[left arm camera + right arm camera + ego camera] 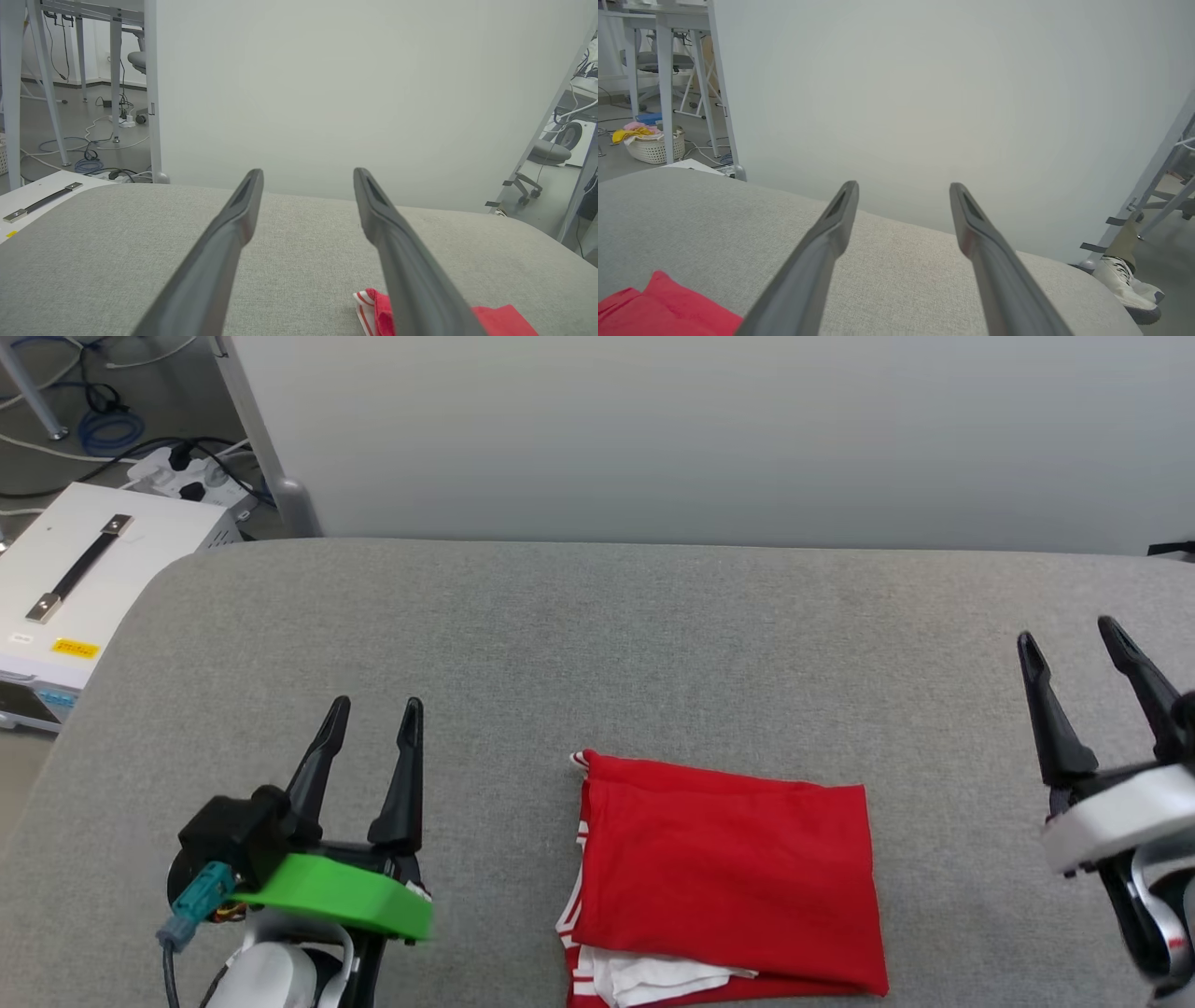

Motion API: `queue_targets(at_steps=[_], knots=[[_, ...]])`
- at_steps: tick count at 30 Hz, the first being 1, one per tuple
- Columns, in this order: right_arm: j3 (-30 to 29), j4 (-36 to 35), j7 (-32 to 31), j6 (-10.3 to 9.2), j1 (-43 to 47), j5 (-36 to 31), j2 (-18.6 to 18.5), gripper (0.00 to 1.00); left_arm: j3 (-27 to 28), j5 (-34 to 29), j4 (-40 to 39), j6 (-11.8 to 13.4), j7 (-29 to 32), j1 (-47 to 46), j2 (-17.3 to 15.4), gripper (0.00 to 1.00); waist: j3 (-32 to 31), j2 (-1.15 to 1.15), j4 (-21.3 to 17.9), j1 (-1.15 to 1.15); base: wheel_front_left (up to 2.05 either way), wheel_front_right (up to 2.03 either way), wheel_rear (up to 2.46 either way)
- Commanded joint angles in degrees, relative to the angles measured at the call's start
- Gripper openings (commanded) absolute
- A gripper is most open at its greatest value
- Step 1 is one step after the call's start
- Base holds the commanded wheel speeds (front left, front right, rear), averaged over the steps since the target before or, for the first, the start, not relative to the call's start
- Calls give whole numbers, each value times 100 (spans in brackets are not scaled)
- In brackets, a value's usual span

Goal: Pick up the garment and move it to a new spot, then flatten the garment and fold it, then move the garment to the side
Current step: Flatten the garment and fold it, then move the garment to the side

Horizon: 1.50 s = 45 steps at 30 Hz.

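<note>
At the far left, a white case with a dark handle stands off the edge of the grey fabric-covered desk. The left gripper hovers over the desk's near left part, its fingers apart and holding nothing. Well to its right, the garment lies folded into a red rectangle on the near middle of the desk. Red-white striped trim shows along its left edge, and a white sleeve peeks out at the near-left corner. The left wrist view catches that striped corner low beside its right finger. Well apart to the right, the right gripper hangs above the desk with fingers spread and empty. Past the desk's right end, its wrist view shows a person's white shoe on the floor.
</note>
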State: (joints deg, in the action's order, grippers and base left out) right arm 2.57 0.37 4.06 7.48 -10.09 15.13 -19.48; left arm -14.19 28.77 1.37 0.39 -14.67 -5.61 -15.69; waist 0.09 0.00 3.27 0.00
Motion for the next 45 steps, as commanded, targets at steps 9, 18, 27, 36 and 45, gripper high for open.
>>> queue_targets(at_steps=[9, 18, 27, 36, 45], knots=[[-545, -830, 557, 1, 1409, -410, 987, 100, 496, -720, -39, -597, -33, 543, 575, 100, 89, 0, -60, 0, 0, 0, 0], [-621, -682, 684, 1, 1707, -618, 1420, 100, 560, -979, 315, -757, -33, 625, 823, 100, 80, 0, -51, 0, 0, 0, 0], [-634, -435, 666, 1, 1665, -681, 1404, 100, 625, -1098, 541, -783, -33, 566, 864, 100, 101, 0, -4, 0, 0, 0, 0], [-20, -830, -2517, 1, 1319, 29, 685, 100, 566, -1050, 554, -787, -33, 356, 797, 100, 588, 0, 138, 0, 0, 0, 0], [70, -677, -5248, 1, 566, 530, 819, 100, 443, -1025, 552, -787, -33, 39, 803, 100, 1023, 0, 389, 0, 0, 0, 0]])
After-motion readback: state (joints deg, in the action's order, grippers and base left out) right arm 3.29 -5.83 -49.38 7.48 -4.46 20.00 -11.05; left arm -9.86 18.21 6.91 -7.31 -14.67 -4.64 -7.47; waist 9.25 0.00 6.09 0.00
